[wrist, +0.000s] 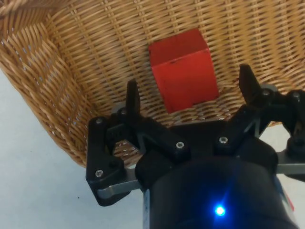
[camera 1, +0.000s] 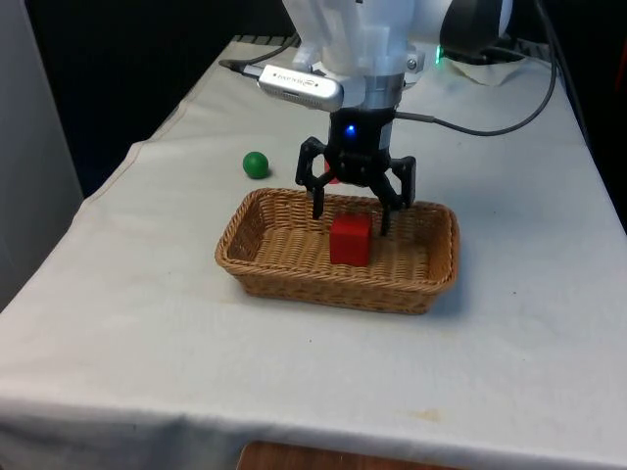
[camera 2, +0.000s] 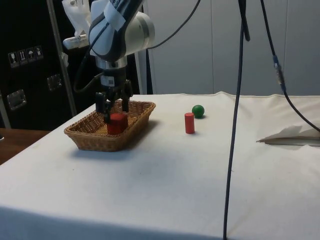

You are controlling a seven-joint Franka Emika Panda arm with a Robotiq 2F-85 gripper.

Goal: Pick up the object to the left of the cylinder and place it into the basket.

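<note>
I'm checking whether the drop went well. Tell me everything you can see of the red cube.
The red cube is a plain, matte block with sharp edges, resting flat on the floor of the wicker basket, near its middle. The open tool hangs just above it, fingers apart and clear of its sides. Nothing but the basket touches it.

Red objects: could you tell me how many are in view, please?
2. A red cube sits in the basket, under the open gripper. A red cylinder stands on the cloth beside the green ball. None seem hidden.
</note>
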